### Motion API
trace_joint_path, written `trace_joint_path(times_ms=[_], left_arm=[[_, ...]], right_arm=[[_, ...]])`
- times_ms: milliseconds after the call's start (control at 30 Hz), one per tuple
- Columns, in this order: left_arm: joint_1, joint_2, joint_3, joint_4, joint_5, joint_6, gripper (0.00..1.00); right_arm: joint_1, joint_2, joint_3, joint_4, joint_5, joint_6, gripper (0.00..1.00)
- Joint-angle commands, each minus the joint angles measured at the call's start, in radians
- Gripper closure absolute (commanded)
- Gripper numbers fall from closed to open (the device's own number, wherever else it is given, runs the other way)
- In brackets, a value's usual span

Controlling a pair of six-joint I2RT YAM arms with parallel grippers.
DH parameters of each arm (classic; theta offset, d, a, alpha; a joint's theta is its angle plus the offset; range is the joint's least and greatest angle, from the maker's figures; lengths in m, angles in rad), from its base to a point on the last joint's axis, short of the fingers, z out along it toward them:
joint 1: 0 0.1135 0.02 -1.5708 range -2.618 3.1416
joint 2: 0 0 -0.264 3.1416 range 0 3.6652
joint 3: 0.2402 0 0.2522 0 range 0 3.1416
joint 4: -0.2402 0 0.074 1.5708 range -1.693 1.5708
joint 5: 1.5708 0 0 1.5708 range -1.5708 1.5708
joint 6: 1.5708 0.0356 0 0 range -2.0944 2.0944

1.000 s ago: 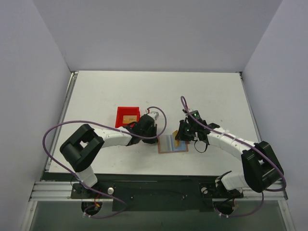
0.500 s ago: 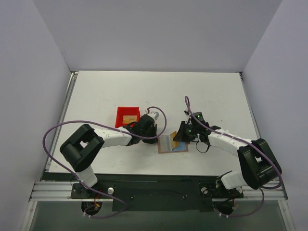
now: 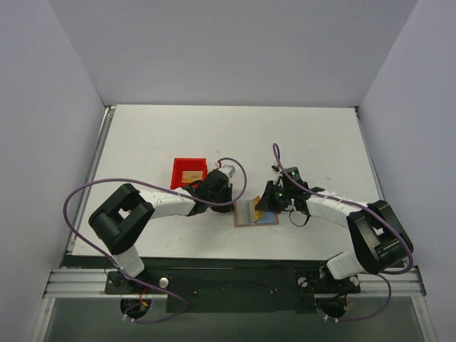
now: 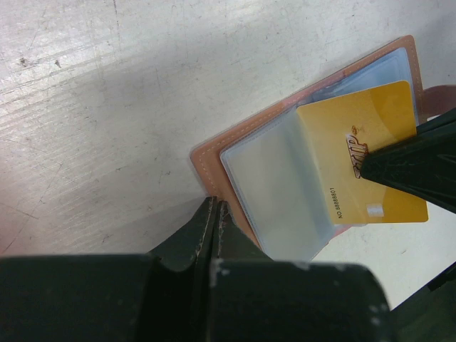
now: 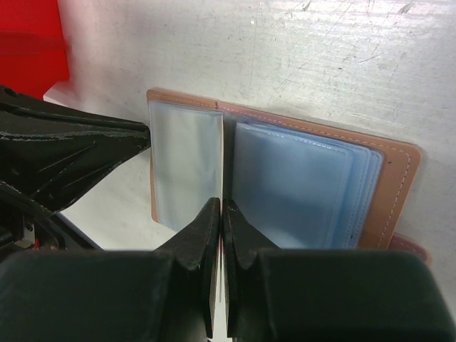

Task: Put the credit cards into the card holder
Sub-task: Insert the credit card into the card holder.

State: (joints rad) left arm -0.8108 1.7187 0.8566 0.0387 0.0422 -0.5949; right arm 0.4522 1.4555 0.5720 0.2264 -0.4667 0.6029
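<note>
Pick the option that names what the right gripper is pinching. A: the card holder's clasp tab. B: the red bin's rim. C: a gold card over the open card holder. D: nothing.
C: the left wrist view shows the right gripper shut on the gold card, which lies over the open card holder.

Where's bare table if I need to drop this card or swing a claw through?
Free: the far table beyond the red bin; the right side outside the right arm; the near strip this side of the card holder. Crowded: the centre, where left claw, right claw, its credit card and the holder meet.
</note>
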Motion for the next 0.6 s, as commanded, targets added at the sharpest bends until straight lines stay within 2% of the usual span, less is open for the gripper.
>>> trace_joint_path(times_ms=[0, 333, 567], left_arm=[[-0.002, 0.009, 0.002, 0.047, 0.007, -0.006, 1.00], [-0.004, 0.013, 0.007, 0.052, 0.012, -0.006, 1.00], [-0.002, 0.015, 0.009, 0.052, 0.012, -0.005, 1.00]], right_arm=[[-0.001, 0.020, -0.014, 0.047, -0.030, 0.005, 1.00], [-0.001, 0.035, -0.049, 0.154, -0.130, 0.011, 1.00], [-0.001, 0.020, -0.060, 0.163, -0.153, 0.000, 1.00]])
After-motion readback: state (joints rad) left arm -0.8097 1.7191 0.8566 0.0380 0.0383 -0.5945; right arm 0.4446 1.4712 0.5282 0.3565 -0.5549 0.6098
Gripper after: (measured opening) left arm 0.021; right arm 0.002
